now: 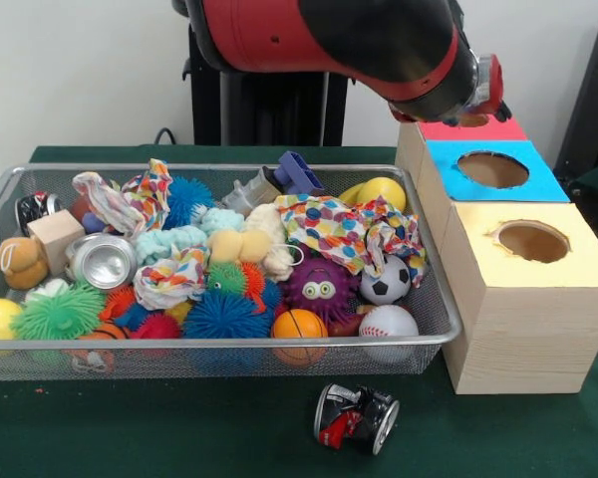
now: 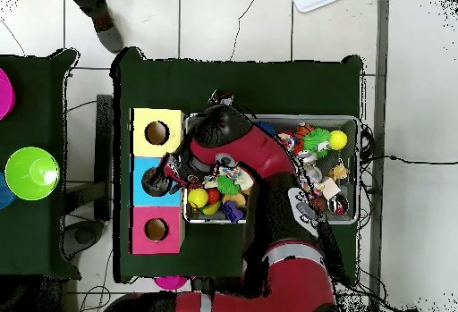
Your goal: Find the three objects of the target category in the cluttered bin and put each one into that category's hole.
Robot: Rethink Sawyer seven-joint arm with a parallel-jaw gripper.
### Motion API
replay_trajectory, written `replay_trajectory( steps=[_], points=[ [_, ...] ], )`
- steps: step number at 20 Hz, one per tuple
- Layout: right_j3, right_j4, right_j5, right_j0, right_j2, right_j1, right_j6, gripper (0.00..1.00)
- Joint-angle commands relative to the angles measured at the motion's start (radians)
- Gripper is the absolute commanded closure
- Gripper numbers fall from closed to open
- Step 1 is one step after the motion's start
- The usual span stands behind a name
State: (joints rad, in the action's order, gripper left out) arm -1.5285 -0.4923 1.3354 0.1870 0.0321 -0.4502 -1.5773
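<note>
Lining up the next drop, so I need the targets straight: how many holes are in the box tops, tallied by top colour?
Red-topped hole: 1
Blue-topped hole: 1
Yellow-topped hole: 1
Total: 3

Robotics lab, red and black arm [image 1: 359,45] on pedestal, green-covered tabletop [image 1: 179,428], tiled floor [image 2: 268,22], trailing cables [image 2: 398,161], colour-topped sorting boxes [image 1: 518,299]
</note>
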Motion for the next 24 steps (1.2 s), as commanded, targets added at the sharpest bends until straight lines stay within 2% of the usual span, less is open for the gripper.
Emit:
replay_trajectory(
  steps=[1,8,14,16,18,22,24],
  points=[
    [0.070,0.037,0.104,0.028,-0.010,0.064,-0.331,0.00],
    [0.108,0.029,0.112,0.025,-0.022,0.096,-0.341,0.00],
    [0.147,0.111,0.108,0.012,-0.060,0.087,-0.294,0.00],
    [0.187,0.199,0.067,0.001,-0.088,0.080,-0.215,0.00],
    [0.203,0.294,-0.051,-0.013,-0.117,0.056,-0.113,0.00],
    [0.146,0.384,-0.254,-0.011,-0.104,-0.012,-0.028,0.00],
    [0.089,0.419,-0.296,-0.018,-0.102,-0.067,-0.025,0.00]
  ],
)
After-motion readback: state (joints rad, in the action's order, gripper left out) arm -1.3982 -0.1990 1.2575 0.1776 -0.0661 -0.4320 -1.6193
